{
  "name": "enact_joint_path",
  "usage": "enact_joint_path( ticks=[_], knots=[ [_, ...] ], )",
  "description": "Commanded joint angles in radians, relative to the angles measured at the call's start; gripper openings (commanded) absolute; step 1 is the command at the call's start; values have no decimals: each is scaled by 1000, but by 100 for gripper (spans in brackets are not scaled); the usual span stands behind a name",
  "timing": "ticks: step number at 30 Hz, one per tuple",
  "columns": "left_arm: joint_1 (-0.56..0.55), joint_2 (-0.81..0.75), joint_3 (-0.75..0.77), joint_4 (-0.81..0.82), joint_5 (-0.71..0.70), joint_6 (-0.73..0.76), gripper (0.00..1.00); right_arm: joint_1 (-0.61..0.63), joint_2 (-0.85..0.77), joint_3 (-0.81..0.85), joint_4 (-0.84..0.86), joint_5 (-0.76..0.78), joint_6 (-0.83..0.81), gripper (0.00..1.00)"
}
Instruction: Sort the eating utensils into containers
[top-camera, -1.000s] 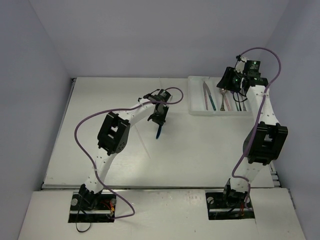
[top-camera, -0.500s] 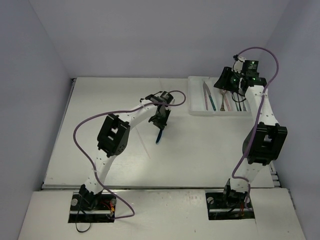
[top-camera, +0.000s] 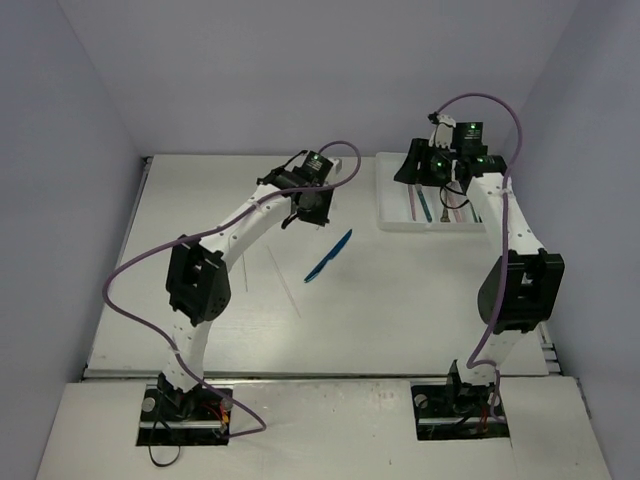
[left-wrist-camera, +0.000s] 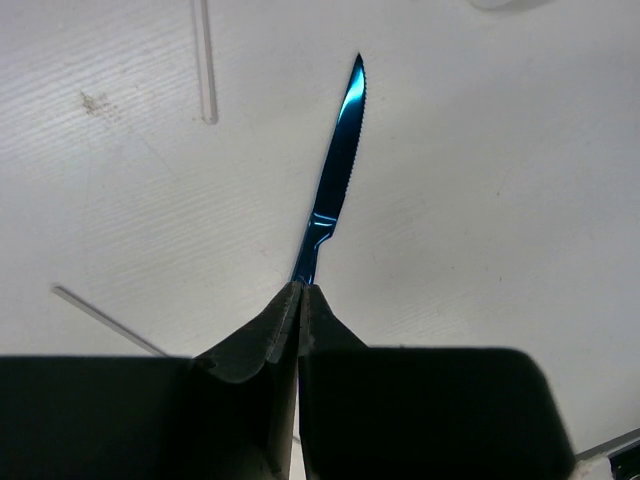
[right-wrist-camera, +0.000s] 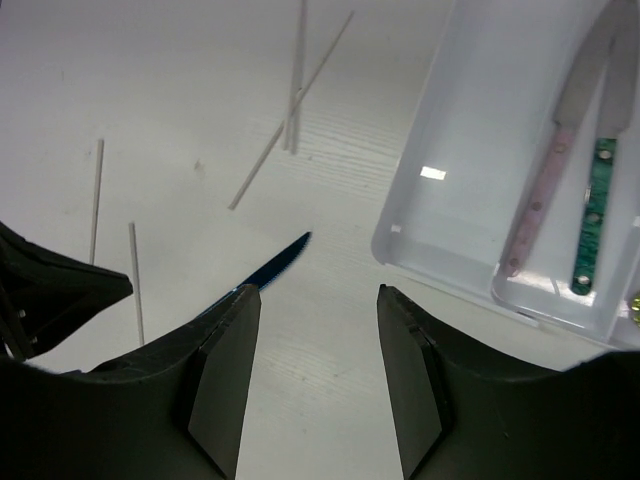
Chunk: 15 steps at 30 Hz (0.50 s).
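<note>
Nothing legible right now: no words, numbers or logos can be read on the blue knife (left-wrist-camera: 338, 160), the white tray (right-wrist-camera: 470, 130) or the table (top-camera: 400, 300).

— What closes the space in?
— A plain pale lavender-grey back wall (top-camera: 320, 70), with a matching left wall (top-camera: 50, 200) and right wall (top-camera: 600, 200).
— And below?
— A flat white rectangular tabletop (top-camera: 400, 310), faintly grained, with a small dark smudge (left-wrist-camera: 95, 100). A separate white panel (top-camera: 330, 430) runs along its near edge. The light is soft and even.
</note>
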Motion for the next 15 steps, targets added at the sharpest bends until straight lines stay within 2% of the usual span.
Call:
enact_joint_path(
  ticks=[1,2,4,5,10,15],
  knots=[
    [2,-39,39,8,-5,20,13,32,-60,-3,24,-9,-18,48],
    [-2,-38,31,3,-10,25,32,31,-60,-2,23,0,-20,48],
    [-11,-33,1,-7,-13,35,48,28,-66,0,23,24,-31,48],
    [-20,-28,-17,-12,-13,42,52,24,-70,-1,24,35,-35,48],
    [-41,29,-30,-40,-2,98,54,-14,-73,-7,24,63,-38,48],
    [-81,138,62,-121,-51,196,54,-87,-78,-39,23,70,-57,48]
  ],
)
